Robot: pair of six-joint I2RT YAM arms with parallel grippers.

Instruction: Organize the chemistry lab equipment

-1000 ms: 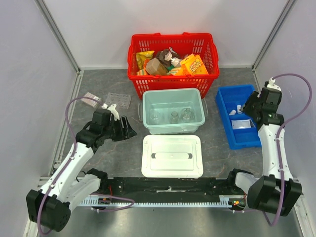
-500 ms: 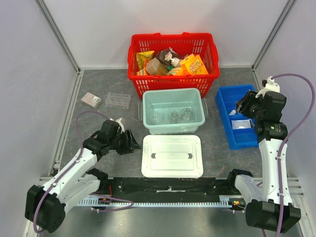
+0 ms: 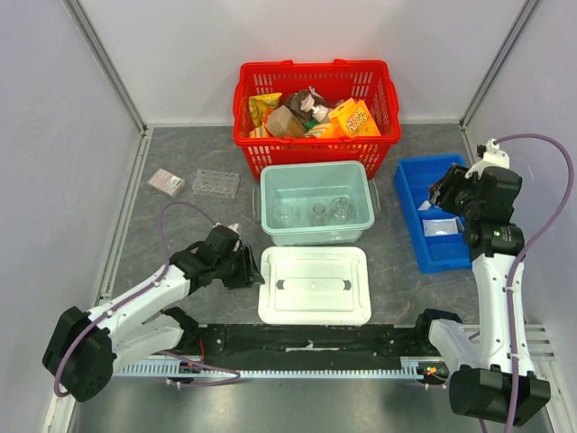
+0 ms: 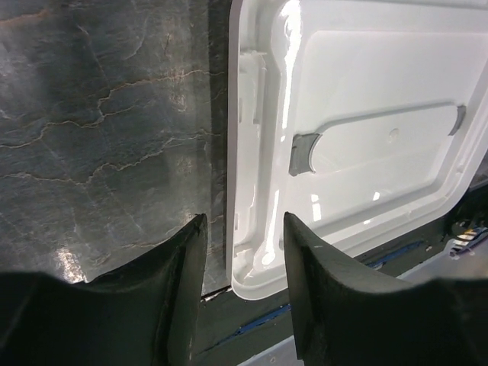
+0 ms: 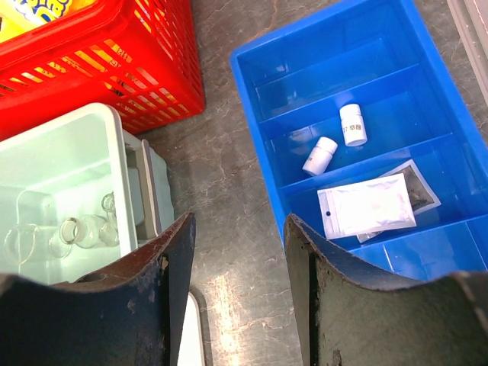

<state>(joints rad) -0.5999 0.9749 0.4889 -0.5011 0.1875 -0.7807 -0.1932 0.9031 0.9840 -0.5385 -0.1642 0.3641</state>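
Left wrist view: the left fingers (image 3: 246, 270) are open, and the left edge of the lid (image 4: 358, 114) lines up between them. The lid lies flat at the desk's near middle, long side running left to right. The left arm is nearer. The right fingers (image 3: 448, 194) hang open. Flasks (image 3: 341, 210) stand in the tub (image 3: 315, 166). Little lettering can be read.

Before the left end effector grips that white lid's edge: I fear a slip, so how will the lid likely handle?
The white lid shines with glare, so the left end effector may slip. It looks like thin moulded plastic, probably light and slightly flexible when lifted by one edge. Lying flat, it should slide, not tip.
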